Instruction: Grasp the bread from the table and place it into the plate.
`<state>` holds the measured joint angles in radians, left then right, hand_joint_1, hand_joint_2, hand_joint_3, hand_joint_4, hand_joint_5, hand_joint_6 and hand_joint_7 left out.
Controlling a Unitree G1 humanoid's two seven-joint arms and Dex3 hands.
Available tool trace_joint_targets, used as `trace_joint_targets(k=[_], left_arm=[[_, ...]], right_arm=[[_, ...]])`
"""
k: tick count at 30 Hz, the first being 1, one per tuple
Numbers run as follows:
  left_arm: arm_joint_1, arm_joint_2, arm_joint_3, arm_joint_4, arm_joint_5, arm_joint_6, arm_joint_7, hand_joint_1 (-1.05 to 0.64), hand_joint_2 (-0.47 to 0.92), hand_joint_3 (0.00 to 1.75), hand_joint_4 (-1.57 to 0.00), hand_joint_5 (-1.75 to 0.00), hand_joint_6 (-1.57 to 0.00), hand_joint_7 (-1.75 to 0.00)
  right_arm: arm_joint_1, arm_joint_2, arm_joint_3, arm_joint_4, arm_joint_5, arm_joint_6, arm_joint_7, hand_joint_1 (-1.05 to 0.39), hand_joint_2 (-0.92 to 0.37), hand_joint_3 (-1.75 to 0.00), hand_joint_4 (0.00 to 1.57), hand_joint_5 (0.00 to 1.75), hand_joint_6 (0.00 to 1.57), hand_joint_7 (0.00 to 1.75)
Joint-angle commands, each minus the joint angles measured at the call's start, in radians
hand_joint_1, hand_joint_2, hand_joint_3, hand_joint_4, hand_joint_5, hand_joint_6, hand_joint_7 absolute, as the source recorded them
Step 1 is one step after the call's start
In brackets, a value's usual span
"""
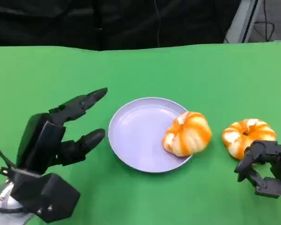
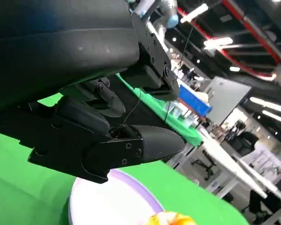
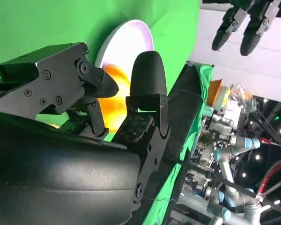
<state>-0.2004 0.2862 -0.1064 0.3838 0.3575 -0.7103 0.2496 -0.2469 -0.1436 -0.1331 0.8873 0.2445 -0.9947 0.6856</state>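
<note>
From the head view, one bread (image 1: 188, 133) already sits on the right rim of the plate (image 1: 131, 136), and a second bread (image 1: 248, 136) lies on the green table (image 1: 178, 70) just to the right of it, apart from the plate. My right hand (image 1: 264, 168) sits just in front of that second bread, fingers curled downward and holding nothing that I can see; I judge the step in hand is my left hand drawing back from the plate. To grasp the second bread well with my right hand I should lift the fingers apart, come over the bread from above, and close around its sides rather than pressing its soft top. My left hand (image 1: 61, 136) is left of the plate, fingers spread and empty, and it should stay clear. In the left wrist view, my left fingers (image 2: 145, 143) hover above the plate's rim (image 2: 131, 187) with nothing between them. In the right wrist view, my right fingers (image 3: 147, 79) are parted with an orange bread (image 3: 117, 91) glimpsed behind them, not gripped, and the plate beyond; I should place the second bread in the plate's open left half.
</note>
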Motion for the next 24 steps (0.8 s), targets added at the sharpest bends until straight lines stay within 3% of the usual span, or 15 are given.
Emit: trace_joint_targets(k=[1,13,24], left_arm=[[0.026,0.002,0.028,0.037,-0.022,-0.054,0.006,-0.68,0.92,0.57,-0.77,-0.01,-0.63,-0.01],[0.079,-0.049,0.089,0.109,-0.119,-0.253,-0.007,-0.61,0.92,0.46,-0.82,-0.02,-0.67,-0.02],[0.114,-0.096,0.122,0.17,-0.184,-0.337,-0.031,-0.6,0.92,0.44,-0.9,-0.04,-0.7,-0.02]], right_arm=[[-0.004,-0.013,-0.007,0.007,0.009,-0.007,-0.001,0.14,-0.67,-0.9,0.87,1.43,0.92,1.04],[-0.007,-0.016,-0.01,0.011,0.018,0.003,0.011,0.14,-0.67,-0.89,0.87,1.44,0.91,1.05],[-0.014,-0.018,-0.015,0.02,0.012,-0.003,0.008,0.15,-0.67,-0.91,0.87,1.44,0.92,1.05]])
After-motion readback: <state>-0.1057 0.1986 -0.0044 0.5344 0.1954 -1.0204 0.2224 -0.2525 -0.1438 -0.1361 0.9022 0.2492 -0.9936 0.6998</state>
